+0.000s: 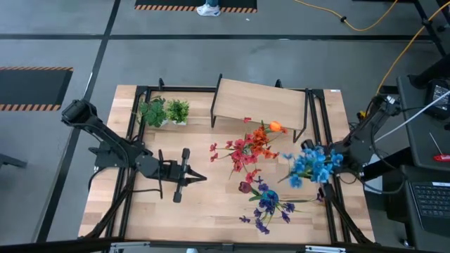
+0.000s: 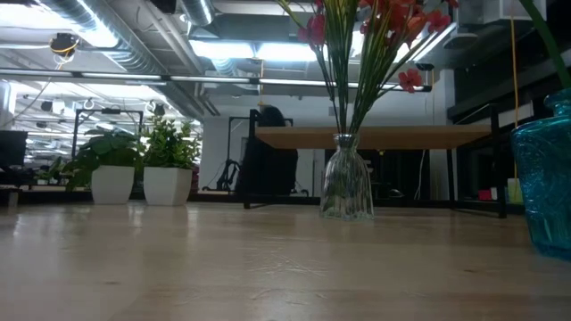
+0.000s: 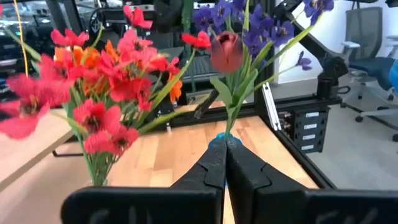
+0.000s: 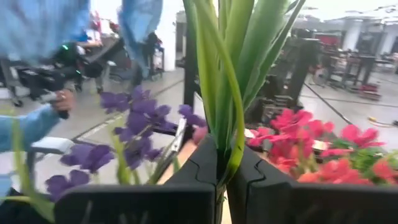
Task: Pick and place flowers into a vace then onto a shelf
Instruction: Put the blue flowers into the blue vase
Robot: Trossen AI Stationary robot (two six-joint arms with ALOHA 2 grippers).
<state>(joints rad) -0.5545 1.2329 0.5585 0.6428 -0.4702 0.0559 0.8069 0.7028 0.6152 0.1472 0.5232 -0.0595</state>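
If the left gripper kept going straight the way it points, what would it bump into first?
Probably the purple flowers in their blue vase, straight ahead of the shut left gripper. The red flowers sit off to one side. Depth is hard to judge.

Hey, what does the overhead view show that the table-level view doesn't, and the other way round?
Only the high view shows both arms: the left gripper over the bare light-wood tabletop, the right gripper shut on the bunch of blue flowers, plus the purple flowers near the front edge.

Only the low view shows the clear ribbed glass vase holding green stems, and the room's ceiling lights.

Both show the raised light-wood shelf, the two leafy potted plants and the red and orange flowers.
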